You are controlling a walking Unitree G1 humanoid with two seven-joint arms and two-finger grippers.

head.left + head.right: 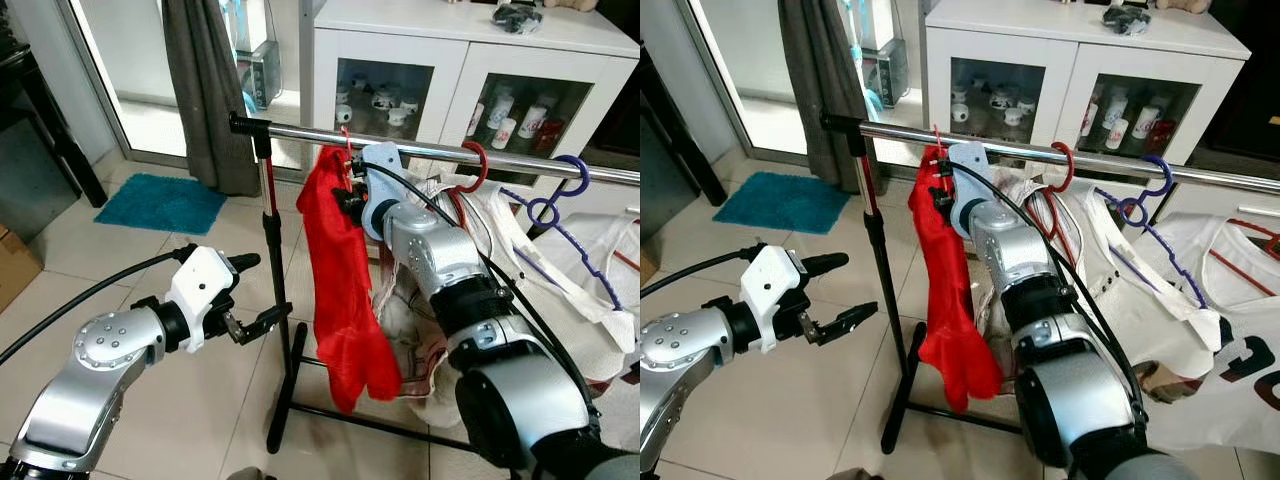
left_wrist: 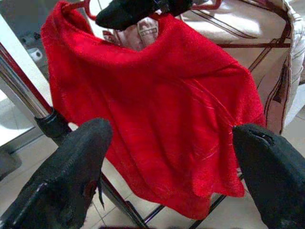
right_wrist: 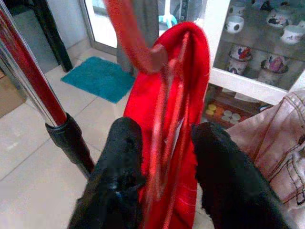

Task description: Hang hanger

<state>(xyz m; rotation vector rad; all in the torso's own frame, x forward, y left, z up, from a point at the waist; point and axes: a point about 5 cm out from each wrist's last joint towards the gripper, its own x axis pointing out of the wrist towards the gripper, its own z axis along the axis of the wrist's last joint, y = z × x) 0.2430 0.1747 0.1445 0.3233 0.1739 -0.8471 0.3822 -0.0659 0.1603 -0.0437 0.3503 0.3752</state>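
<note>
A: Item one, red hanger (image 3: 143,47). Location?
B: At the chrome rail (image 1: 420,145) of the garment rack, near its left end, carrying a red garment (image 1: 335,290). Its hook sits at the rail; whether it is fully seated over the bar I cannot tell.

A: Item two, right pincer (image 3: 164,157)?
B: Raised to the rail, fingers open around the hanger, pinching neither it nor the garment.

A: Item three, left pincer (image 1: 252,292)?
B: Low, left of the rack's upright pole (image 1: 275,290), fingers spread, holding nothing, pointed at the garment.

A: Neighbouring stock?
B: A second red hook (image 1: 473,165) and a blue hanger (image 1: 560,195) further right, with pale clothing.

A: Handling note for this step?
B: Judgement: check that the hook bears on the bar and the garment hangs free, then draw the fingers back slowly so that the hook cannot slip off.
</note>
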